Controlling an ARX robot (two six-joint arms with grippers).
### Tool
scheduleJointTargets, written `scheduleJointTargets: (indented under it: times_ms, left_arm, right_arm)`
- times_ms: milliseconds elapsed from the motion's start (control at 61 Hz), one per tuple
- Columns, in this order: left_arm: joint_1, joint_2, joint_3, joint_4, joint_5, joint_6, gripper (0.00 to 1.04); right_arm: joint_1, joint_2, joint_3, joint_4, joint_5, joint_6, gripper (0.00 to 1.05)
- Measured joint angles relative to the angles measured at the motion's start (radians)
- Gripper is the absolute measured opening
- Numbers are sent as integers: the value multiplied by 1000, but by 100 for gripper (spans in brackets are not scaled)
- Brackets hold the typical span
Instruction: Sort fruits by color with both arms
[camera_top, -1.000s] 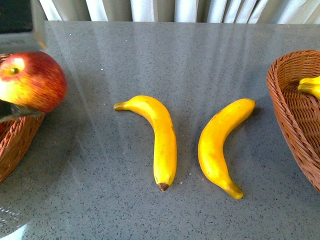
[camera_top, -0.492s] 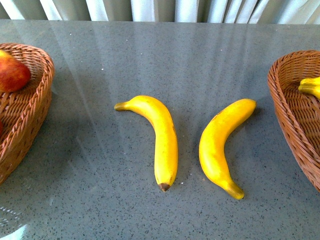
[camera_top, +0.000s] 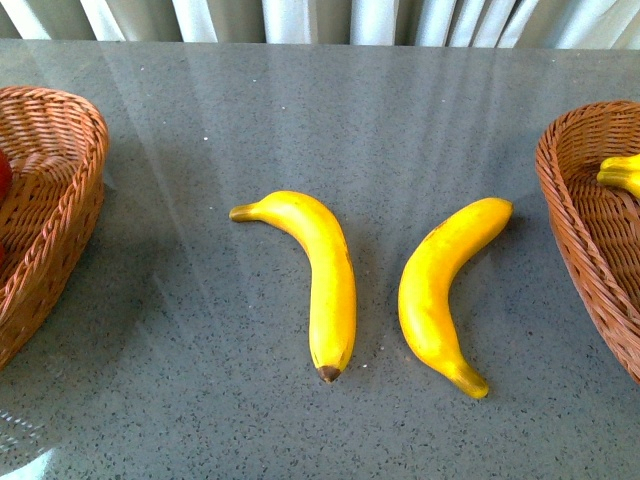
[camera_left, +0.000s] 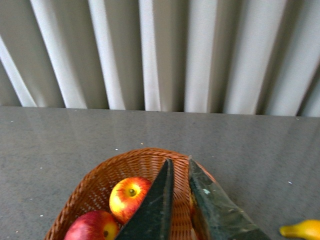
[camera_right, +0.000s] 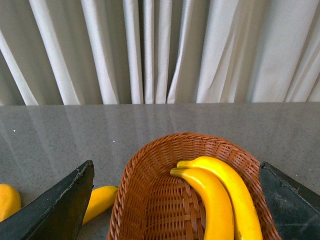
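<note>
Since a moment ago the apple (camera_top: 3, 180) has settled deeper into the left basket (camera_top: 75, 140); only a red sliver shows. Nearest, two glossy curved bananas (camera_top: 330, 285) lie apart on the speckled counter (camera_top: 300, 110), likely to spin under an off-centre pinch. The left fingers (camera_left: 157, 205) hang nearly closed, empty, over the wicker; the right fingers (camera_right: 65, 200) gape above the right basket (camera_right: 150, 200), whose raised rim could snag a long banana.

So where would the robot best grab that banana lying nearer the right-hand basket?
Probably the thick middle of the right banana, from straight above, closing across its width. It lies flat on the grey table, both ends taper, and open space separates it from the other banana.
</note>
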Motion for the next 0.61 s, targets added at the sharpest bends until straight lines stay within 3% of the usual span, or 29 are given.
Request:
scheduleJointTargets:
  times_ms: [16, 607]
  left_arm:
    - [-3, -12, -6, -4, 0, 0, 1]
    - [-5, -304, -137, -157, -7, -5, 2]
  right_arm:
    - [0, 0, 0, 0, 0, 0, 96]
    - [0, 0, 0, 0, 0, 0, 96]
